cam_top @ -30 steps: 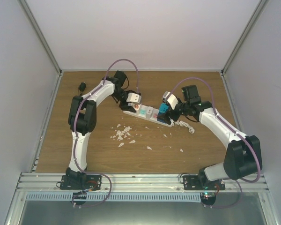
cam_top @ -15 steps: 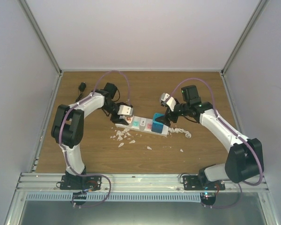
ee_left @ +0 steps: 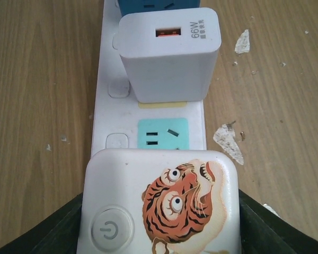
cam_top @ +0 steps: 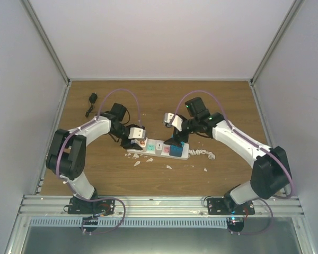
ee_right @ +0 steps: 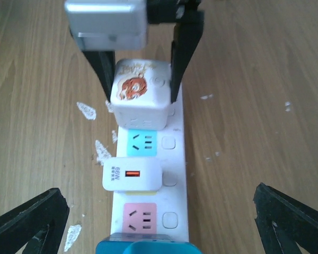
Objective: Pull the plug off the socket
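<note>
The socket is a long white power strip [cam_top: 158,148] lying on the wooden table. It also shows in the left wrist view [ee_left: 114,121] and the right wrist view [ee_right: 172,196]. My left gripper [cam_top: 135,142] is shut on the raised white tiger block [ee_left: 159,206] at the strip's left end. A white 66W charger plug [ee_right: 131,174] sits in the yellow outlet. A blue plug [ee_right: 148,248] sits at the right end. My right gripper [ee_right: 159,222] is wide open just above the blue plug [cam_top: 175,150], touching nothing. The teal and pink outlets are bare.
White flakes [cam_top: 140,157] lie scattered in front of the strip. The strip's coiled white cord [cam_top: 204,153] trails to the right. A small black plug with a cord [cam_top: 91,100] lies at the back left. Enclosure walls stand on three sides.
The strip has slid forward and to the left with my left gripper on its end. My right arm followed it and now hangs open over the blue plug.
</note>
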Controlling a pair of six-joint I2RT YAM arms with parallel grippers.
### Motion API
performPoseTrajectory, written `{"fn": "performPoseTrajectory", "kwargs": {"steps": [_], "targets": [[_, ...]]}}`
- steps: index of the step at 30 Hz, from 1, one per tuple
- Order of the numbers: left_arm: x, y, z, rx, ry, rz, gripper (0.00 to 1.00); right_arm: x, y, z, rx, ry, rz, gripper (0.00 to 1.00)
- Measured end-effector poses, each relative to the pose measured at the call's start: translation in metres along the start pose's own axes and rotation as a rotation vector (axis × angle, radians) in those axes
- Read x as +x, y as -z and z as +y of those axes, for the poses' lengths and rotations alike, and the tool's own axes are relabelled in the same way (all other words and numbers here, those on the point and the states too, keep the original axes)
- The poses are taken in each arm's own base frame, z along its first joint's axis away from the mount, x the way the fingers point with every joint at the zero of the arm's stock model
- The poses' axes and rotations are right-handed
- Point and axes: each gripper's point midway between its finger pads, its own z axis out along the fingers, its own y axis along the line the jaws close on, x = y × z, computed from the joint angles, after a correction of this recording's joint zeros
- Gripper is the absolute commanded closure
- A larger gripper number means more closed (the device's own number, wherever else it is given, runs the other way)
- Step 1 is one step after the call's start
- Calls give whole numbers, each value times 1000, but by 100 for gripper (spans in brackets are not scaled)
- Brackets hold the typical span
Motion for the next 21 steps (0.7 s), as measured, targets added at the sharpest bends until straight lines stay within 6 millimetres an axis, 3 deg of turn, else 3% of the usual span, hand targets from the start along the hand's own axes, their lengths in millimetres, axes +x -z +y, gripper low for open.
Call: {"fn": "performPoseTrajectory", "kwargs": {"steps": [4, 9, 21], "targets": [[0, 5, -5, -2, 34, -38, 24, 9, -21, 15, -42, 21, 70, 5], [-3, 15, -9, -16, 64, -110, 23, 20, -38, 26, -77, 34, 135, 7], [1, 13, -17, -77, 39, -166, 25, 28, -74, 30, -113, 67, 239, 11]]}}
